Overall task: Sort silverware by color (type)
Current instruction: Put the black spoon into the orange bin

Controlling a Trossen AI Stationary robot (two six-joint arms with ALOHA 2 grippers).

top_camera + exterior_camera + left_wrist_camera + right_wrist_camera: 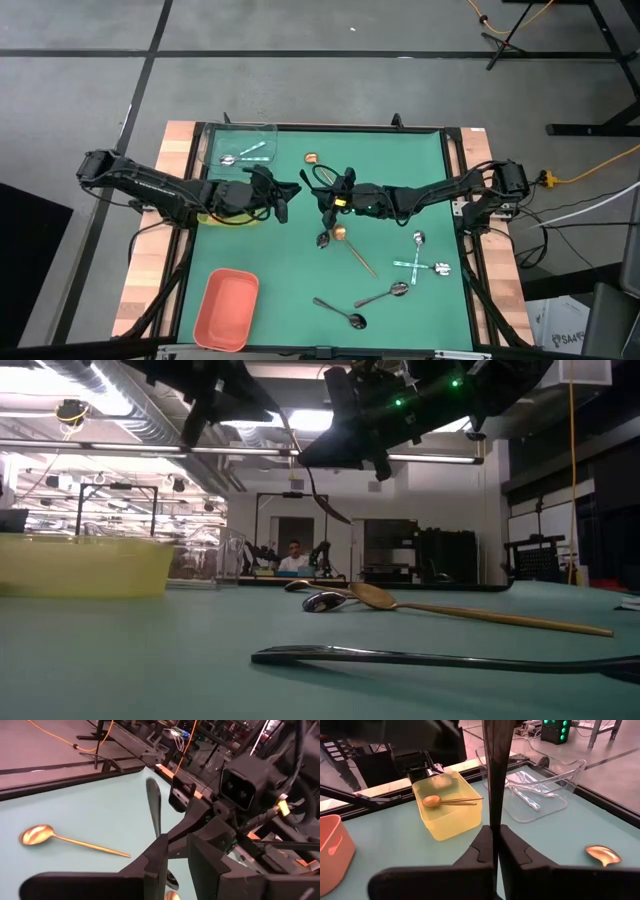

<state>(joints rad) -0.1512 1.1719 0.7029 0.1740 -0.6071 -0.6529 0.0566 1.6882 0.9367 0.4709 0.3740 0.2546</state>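
My right gripper [323, 207] [495, 832] is over the middle of the green mat, shut on a dark spoon [320, 180] [322, 495]. The spoon's handle end sticks up free. My left gripper [285, 200] [178, 842] faces it a short way to the left. Its fingers are slightly apart with nothing between them. The yellow tray [450, 820] holds a gold spoon [432, 801]. The clear tray [545, 795] holds silver pieces [525, 795]. Silver spoons [418, 240], a gold one [340, 232] and a dark one [355, 320] lie flat on the mat. My right gripper pinches the dark spoon's thin handle [494, 817] between its two fingers. The fingers come nearly level from the table's right and lie across the handle. The spoon rises past the fingertips, handle end free, lifted clear of the mat.
A salmon tray [227, 308] sits at the near left. A second gold spoon bowl [310, 157] lies near the far edge, beside the clear tray [240, 150]. The yellow tray [225, 215] lies partly under my left arm. A dark spoon [430, 658] lies close to the near edge.
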